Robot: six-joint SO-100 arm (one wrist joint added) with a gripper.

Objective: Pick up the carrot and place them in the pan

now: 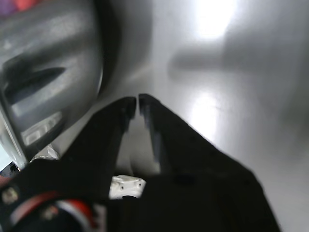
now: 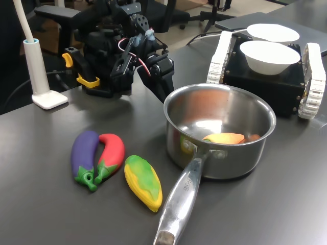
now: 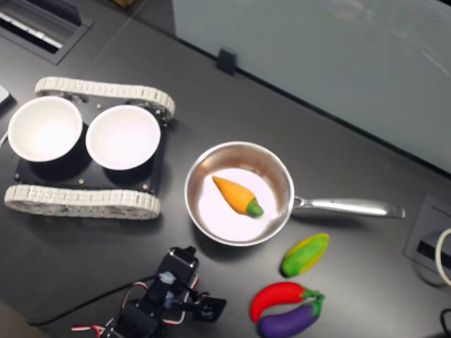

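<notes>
In the second exterior view, left to right, we see two white bowls [image 3: 123,136] on a tracked base, then the carrot [image 3: 237,196] lying inside the pan [image 3: 282,184]; placing looks done. Our end effector [image 3: 211,307] sits outside the pan, tips nearly together, empty. Corn toy [image 3: 304,254], pepper and eggplant lie on the desk, obstructing nothing.

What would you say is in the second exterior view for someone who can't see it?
An orange carrot lies inside a shiny steel pan on a dark table. Toy corn, a red pepper and an eggplant lie nearby, away from two white bowls.
</notes>
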